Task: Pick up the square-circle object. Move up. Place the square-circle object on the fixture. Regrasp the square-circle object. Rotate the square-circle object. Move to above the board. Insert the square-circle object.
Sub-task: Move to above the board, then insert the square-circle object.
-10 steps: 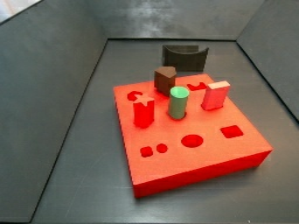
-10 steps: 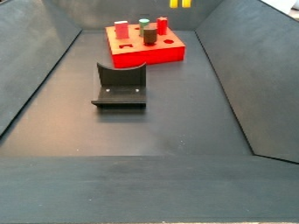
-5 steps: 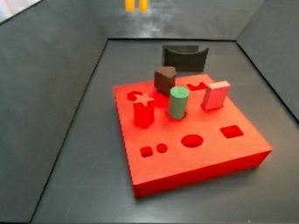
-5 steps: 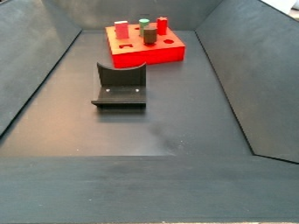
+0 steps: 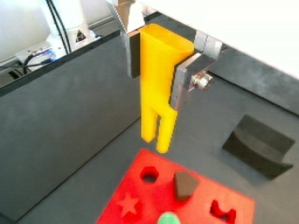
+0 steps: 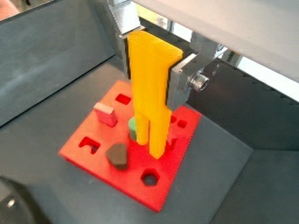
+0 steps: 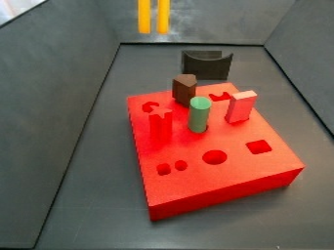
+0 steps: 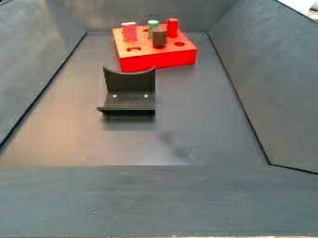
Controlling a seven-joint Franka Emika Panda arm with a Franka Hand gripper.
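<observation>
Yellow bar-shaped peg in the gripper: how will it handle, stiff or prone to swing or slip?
The slim yellow bar-shaped peg probably stays stiff: it hangs straight below the gripper with no sag. Held only near its top, its long free end may pivot if it touches the red board. Its smooth faces could slip.

light: even, soft overhead | shadows: faint beneath board (image 7: 216, 151) | glare: mild sheen on worktop (image 8: 174, 139) | blur: wrist views soft at edges

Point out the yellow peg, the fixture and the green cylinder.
square-circle object (image 5: 156, 83): wrist view, mid-shaft, below the gripper (image 5: 162, 54) plates.
fixture (image 8: 126, 92): side view, its upright back plate.
green cylinder (image 7: 200, 115): side view, its side wall, standing on the board (image 7: 222, 181).
</observation>
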